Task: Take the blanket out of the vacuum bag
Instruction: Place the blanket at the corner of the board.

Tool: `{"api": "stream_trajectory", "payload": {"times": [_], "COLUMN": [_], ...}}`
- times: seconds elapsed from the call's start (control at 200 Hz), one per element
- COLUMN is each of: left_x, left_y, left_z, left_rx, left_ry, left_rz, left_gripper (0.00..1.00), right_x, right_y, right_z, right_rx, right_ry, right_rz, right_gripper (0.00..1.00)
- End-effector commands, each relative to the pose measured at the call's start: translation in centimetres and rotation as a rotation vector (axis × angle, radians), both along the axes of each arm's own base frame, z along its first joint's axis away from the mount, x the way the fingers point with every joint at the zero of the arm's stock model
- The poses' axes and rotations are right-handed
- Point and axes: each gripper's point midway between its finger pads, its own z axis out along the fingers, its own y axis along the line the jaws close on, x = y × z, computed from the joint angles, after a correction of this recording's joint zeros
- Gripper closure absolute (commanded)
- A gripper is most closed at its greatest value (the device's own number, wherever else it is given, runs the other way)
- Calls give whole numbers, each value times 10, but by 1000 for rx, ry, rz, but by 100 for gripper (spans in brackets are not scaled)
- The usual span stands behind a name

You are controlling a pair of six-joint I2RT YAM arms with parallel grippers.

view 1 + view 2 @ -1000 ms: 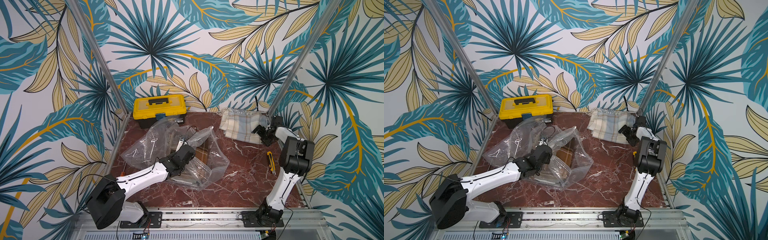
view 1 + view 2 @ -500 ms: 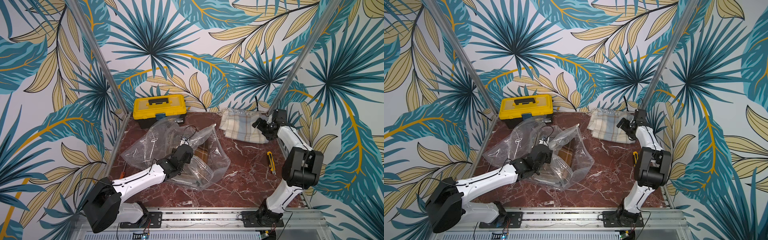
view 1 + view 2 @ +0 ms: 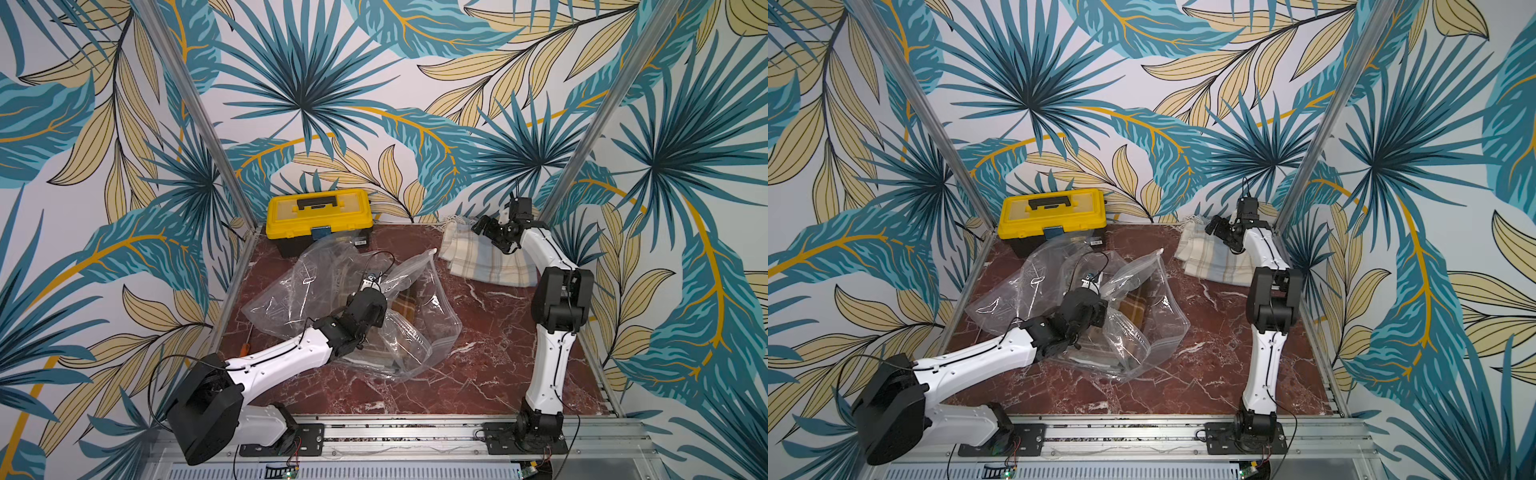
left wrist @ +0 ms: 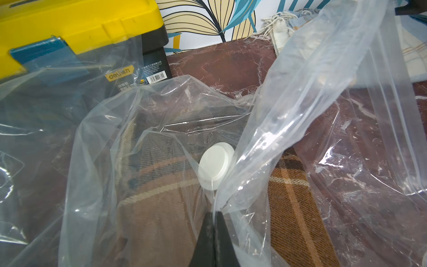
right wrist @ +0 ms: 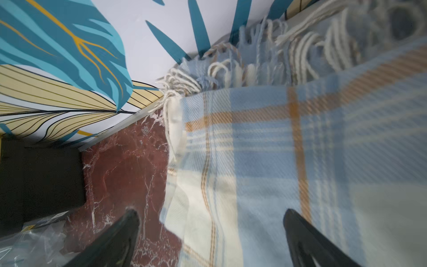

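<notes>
our left claw [image 4: 214, 215] clenches the vacuum bag [image 4: 300, 92], right claw [image 5: 210, 213] splayed empty; we risk film slipping, bag trailing the brown blanket [image 4: 288, 196].

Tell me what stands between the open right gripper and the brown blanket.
The vacuum bag, its clear plastic pinched by the left gripper, wraps the brown blanket; nothing else visible lies between.

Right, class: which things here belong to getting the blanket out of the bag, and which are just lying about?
Job:
bag, pinched by the left gripper
brown blanket inside it

Lying about:
toolbox
pale blanket, outside the bag, by the open right gripper
</notes>
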Motion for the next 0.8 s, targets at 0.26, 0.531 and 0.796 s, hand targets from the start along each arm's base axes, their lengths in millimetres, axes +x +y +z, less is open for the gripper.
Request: {"api": "stream_trajectory", "payload": {"times": [0.26, 0.531, 0.796], "left_x": [-1, -5, -9], "left_y": [3, -20, -40], "left_z": [18, 39, 44], "left_rx": [-27, -109, -146], "left_ry": [-10, -36, -53], "left_rz": [11, -111, -211], "left_gripper": [100, 100, 100], "right_x": [8, 4, -54], "right_y": [58, 79, 45], "right_z": [-42, 13, 134], "right_rx": [304, 325, 12], "right_ry": [78, -142, -397], "right_rz": [148, 316, 180], "right_gripper": [3, 3, 1]}}
